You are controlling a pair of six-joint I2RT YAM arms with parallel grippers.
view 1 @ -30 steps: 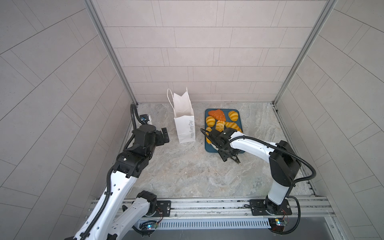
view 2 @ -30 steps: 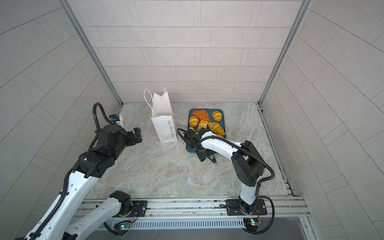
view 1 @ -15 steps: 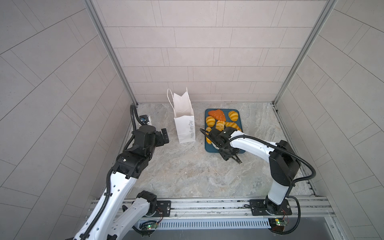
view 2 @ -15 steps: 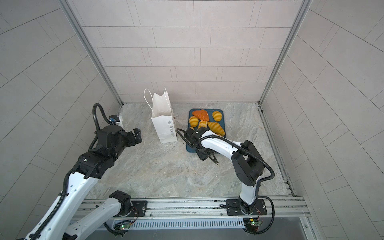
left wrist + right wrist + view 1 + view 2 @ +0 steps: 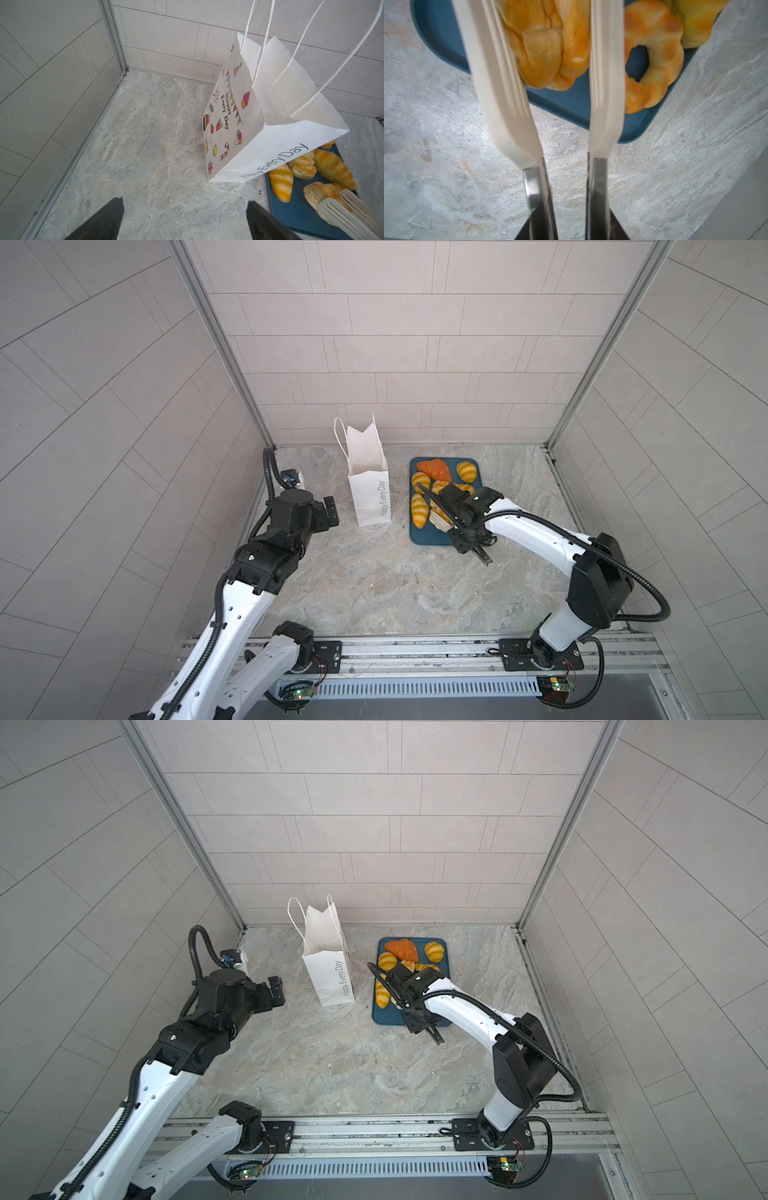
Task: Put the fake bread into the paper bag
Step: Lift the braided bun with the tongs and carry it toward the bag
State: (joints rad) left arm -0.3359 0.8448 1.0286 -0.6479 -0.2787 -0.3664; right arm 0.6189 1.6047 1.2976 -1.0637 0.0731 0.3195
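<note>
Right hand (image 5: pixel 466 540) is clenched on the handles of white slotted tongs (image 5: pixel 607 83). The two blades reach over the teal tray (image 5: pixel 428 537) and stand on either side of one flaky piece of fake bread (image 5: pixel 542 52); whether they press it yet is unclear. Next to that piece lies a ring (image 5: pixel 660 62). A top view also shows a striped croissant (image 5: pixel 419 510), an orange-brown triangle (image 5: pixel 434 469) and a round bun (image 5: pixel 466 471), all on the tray. The white paper bag (image 5: pixel 370 497) stands upright on the marbled counter (image 5: pixel 374 572) just beside the tray, mouth open and cord handles up. Its bottom is hidden, and no bread shows inside. The left hand (image 5: pixel 331 511) hovers near the bag's other side, released and empty. The task looks to be near its start: every piece in view waits on the tray, none is lifted, and each has yet to be carried across and dropped into the bag.
</note>
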